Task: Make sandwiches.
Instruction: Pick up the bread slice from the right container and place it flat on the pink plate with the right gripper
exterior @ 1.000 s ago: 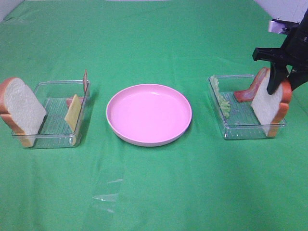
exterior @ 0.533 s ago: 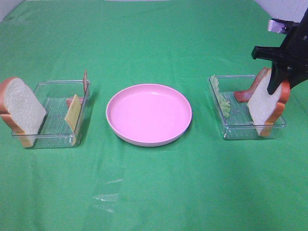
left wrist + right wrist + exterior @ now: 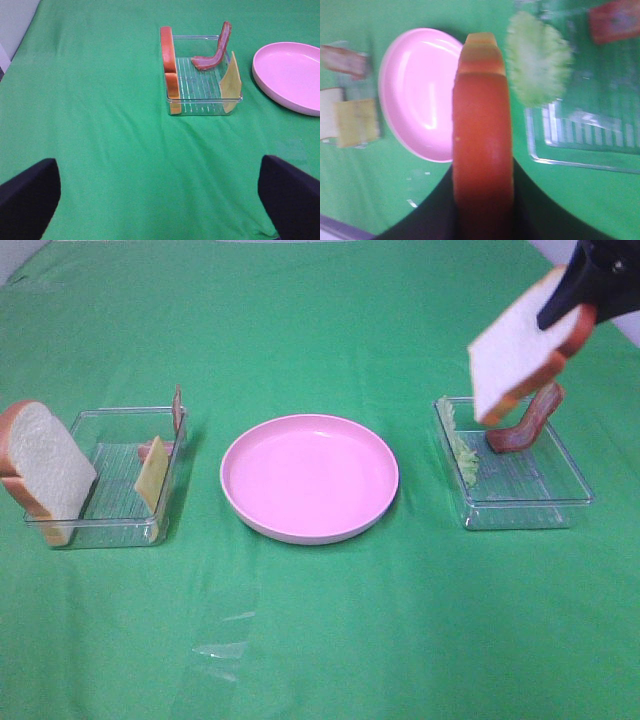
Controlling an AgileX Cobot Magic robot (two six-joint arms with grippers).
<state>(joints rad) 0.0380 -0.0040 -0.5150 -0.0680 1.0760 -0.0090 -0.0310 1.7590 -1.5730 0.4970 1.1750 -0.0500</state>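
Bread slice (image 3: 512, 358): pinched by the right gripper (image 3: 568, 308), tilted in the air above the clear tray (image 3: 527, 512) of lettuce (image 3: 462, 450) and bacon (image 3: 528, 420). Left gripper (image 3: 160, 197): jaws wide, empty, over green cloth (image 3: 100, 125).

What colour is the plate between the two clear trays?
Pink plate, best seen in the exterior high view.

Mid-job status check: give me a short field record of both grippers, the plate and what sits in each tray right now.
right gripper: shut on held bread slice, tilted, in the air by the right tray
left gripper: open, holding nothing, over the cloth
plate: pink, nothing on it, between the trays
left tray: second bread slice leaning at its outer end, cheese, bacon strip
right tray: lettuce, other bacon strip
sandwich: not yet started
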